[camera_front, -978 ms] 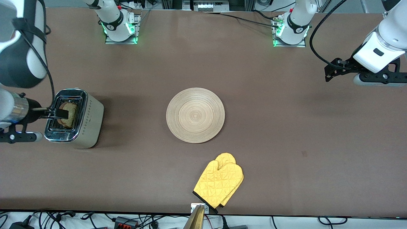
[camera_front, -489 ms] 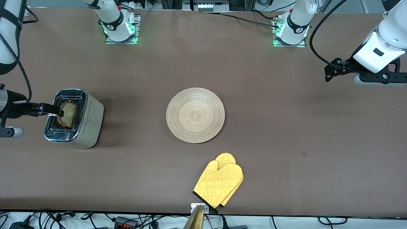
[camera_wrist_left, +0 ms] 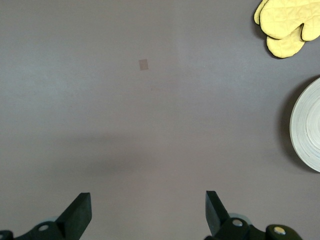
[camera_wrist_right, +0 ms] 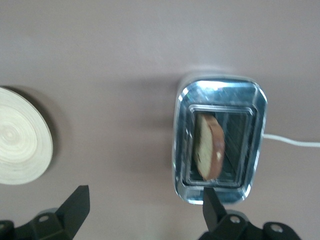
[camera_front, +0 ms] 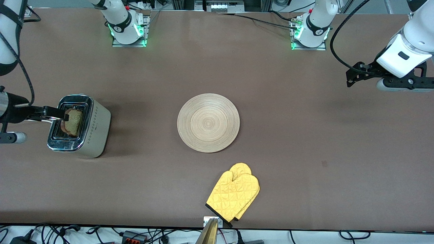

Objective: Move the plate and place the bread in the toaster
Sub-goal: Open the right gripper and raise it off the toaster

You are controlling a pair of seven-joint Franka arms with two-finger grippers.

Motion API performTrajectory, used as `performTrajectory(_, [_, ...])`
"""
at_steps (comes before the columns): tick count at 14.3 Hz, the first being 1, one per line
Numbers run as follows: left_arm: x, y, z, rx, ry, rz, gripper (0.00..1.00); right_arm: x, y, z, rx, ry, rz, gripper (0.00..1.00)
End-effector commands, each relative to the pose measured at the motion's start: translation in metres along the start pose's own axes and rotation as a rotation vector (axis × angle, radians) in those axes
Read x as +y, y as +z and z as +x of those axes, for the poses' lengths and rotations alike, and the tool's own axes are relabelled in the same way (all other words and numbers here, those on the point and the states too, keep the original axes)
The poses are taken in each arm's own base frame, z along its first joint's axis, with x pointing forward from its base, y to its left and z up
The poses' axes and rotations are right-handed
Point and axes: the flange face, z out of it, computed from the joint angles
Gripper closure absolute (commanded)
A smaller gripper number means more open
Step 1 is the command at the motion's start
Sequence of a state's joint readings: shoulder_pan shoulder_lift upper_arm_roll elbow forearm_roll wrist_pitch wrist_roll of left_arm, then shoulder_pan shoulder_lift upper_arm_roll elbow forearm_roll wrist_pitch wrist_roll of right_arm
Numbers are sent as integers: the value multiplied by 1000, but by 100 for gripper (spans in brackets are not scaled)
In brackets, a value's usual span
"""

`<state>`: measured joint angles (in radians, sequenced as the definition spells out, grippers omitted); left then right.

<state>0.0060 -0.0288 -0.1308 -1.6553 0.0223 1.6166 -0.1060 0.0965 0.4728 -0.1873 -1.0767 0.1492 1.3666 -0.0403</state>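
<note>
Plate [camera_front: 208, 122]: we see it flat on the brown surface [camera_front: 305, 142], near the middle, with nothing on it.
Bread [camera_front: 74, 122]: we see the slice standing tilted in the toaster's slot, its upper part sticking out above the chrome top.
Toaster [camera_front: 89, 134]: it stands toward the right arm's end of the surface, well apart from the plate; our right wrist view shows its white cord [camera_wrist_right: 292, 140] trailing off.
Right gripper [camera_front: 59, 116]: we find it over the toaster's edge, well above the bread, fingers spread and holding nothing.
Left gripper [camera_wrist_left: 147, 212]: it waits over bare surface at the left arm's end, fingers apart, empty.
Oven mitt [camera_front: 234, 195]: the yellow quilted mitt lies nearer the front camera than the plate, close to the surface's edge.
</note>
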Motion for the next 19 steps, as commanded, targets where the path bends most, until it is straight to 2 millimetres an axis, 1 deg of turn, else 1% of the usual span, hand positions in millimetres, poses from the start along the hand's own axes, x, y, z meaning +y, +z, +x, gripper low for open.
performTrajectory(1, [2,-4,4,2,9,0,0,14,-17,-16,-17,25,2,0])
performTrajectory(2, [2,-4,4,2,9,0,0,18,-29,-27,3,35,-2,0])
performTrajectory(3, [2,-4,4,2,9,0,0,35,-22,-39,-9,59,13,0])
performTrajectory(4, [0,-4,5,4,6,0,0,46,-21,-46,24,63,23,0])
performTrajectory(5, [-1,-3,5,2,4,0,0,47,-15,-49,55,61,19,0])
performTrajectory(6, [-3,-3,6,4,1,-1,0,48,-16,-56,85,59,-19,0])
performTrajectory(8, [-6,0,8,1,-5,-1,0,31,-13,-62,121,5,-98,0])
performTrajectory(9, [-5,0,8,1,-3,-1,0,37,-12,-65,130,5,-104,0])
performTrajectory(10, [-4,0,8,1,-2,-1,0,46,-14,-70,135,20,-101,0])
performTrajectory(12, [-3,0,8,-1,0,1,0,47,-13,-72,129,26,-98,0])
performTrajectory(14, [-4,0,8,-1,-2,-1,0,42,-16,-72,132,28,-104,0])
performTrajectory(16, [-5,0,8,-1,-3,-1,0,41,-13,-70,128,26,-105,0])
performTrajectory(17, [-5,0,8,-1,-3,1,0,41,-16,-68,132,26,-105,0])
performTrajectory(19, [-5,0,8,-1,-3,1,0,39,-15,-67,130,23,-107,0])
